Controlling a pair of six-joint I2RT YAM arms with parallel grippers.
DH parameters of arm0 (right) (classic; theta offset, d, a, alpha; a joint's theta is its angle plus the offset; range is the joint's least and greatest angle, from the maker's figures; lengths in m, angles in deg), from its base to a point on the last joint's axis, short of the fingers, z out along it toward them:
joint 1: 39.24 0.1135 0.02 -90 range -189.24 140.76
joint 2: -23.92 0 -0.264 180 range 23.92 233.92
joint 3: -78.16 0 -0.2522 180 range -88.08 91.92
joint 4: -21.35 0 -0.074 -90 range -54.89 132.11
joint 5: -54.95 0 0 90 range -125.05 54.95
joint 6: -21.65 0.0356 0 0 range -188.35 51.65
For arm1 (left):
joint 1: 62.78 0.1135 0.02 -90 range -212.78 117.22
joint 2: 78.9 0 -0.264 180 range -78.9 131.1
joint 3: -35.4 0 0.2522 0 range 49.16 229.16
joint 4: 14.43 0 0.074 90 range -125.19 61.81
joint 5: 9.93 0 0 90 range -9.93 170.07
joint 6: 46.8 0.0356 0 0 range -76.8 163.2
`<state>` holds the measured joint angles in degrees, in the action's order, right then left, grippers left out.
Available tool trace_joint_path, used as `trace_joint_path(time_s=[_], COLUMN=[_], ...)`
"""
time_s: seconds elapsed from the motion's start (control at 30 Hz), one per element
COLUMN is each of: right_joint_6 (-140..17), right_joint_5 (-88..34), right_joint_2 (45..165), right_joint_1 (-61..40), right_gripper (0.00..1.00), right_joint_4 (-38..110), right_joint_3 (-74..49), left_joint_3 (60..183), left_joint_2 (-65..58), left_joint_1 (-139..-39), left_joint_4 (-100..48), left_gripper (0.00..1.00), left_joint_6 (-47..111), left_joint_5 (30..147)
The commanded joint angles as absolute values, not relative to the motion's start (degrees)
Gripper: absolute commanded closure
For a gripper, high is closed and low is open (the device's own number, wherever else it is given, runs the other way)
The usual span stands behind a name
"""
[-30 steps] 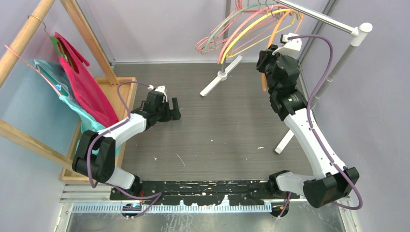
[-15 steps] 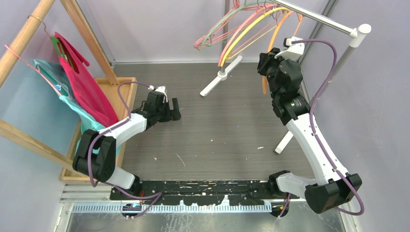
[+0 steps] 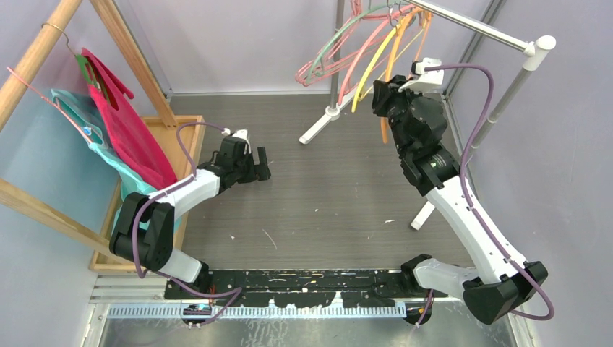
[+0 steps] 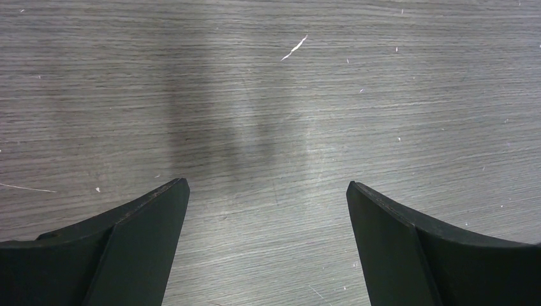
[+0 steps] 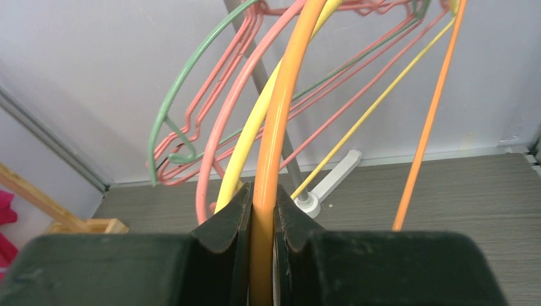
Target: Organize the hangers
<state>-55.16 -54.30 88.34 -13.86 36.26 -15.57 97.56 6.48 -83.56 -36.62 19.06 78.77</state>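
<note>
"While that right arm is reaching up by the rail (image 3: 477,27), what has it got hold of?"

"An orange hanger (image 5: 275,121). The right gripper (image 5: 261,199) has its jaws pinched tight on the orange bar, with no gap showing on either side. A yellow hanger (image 5: 253,135) runs just beside it on the left, touching or nearly so; I can't tell which."

"And the rest of the hangers (image 3: 340,54)?"

"Bunched together with their hooks on the rail near the post at the back of the table (image 3: 325,195). Several are pink and one is pale green (image 5: 152,146). They fan out to the left in the air, tilted rather than hanging straight."

"What about the other arm?"

"The left gripper (image 3: 262,165) sits low over the table on the left side, well apart from the hangers. Its jaws are spread wide, and only bare grey woodgrain shows between them. It grips nothing."

"Anything else on that side?"

"Red cloth (image 3: 126,137) draped off a wooden frame (image 3: 32,61), near that arm."
</note>
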Motion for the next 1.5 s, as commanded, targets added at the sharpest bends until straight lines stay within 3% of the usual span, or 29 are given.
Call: trace_joint_path(time_s=[0.0,0.57,1.0,1.07,1.1,1.17,1.23,1.3,1.33,1.47], right_joint_6=[-58.17,-58.67,-55.18,-54.78,-54.5,-53.53,-52.82,-52.56,-52.49,-52.76], right_joint_5=[-59.72,-64.34,-60.58,-59.95,-59.94,-60.37,-60.73,-60.92,-60.85,-61.67], right_joint_2=[86.78,92.6,95.37,95.1,94.86,93.84,92.63,92.03,91.71,89.98], right_joint_1=[-14.07,-18.47,-22.01,-21.98,-21.97,-21.91,-21.93,-21.87,-21.81,-20.6], right_gripper=[0.99,0.99,0.96,0.88,0.79,0.57,0.24,0.07,0.01,0.0], right_joint_4=[29.81,25.46,27.52,27.78,27.74,27.52,27.52,28.6,29.13,31.25], right_joint_3=[-12.17,-9.56,-12.64,-13.27,-13.85,-15.26,-16.4,-16.8,-16.84,-17.63], left_joint_3=[99.16,99.0,98.87,98.94,98.99,98.94,98.99,98.89,98.89,98.98], left_joint_2=[6.11,5.37,5.63,5.73,5.73,5.7,5.7,5.72,5.73,6.02], left_joint_1=[-83.44,-83.44,-83.44,-83.44,-83.44,-83.44,-83.44,-83.46,-83.44,-83.44], left_joint_4=[-34.25,-34.51,-34.7,-34.62,-34.61,-34.67,-34.77,-34.87,-34.91,-35.73], left_gripper=[0.02,0.02,0.02,0.02,0.02,0.02,0.02,0.02,0.02,0.02], left_joint_6=[19.3,20.09,20.22,20.13,20.1,20.08,20.09,20.09,20.09,20.03], left_joint_5=[78.68,78.39,78.19,78.22,78.22,78.27,78.2,78.1,77.98,76.54])
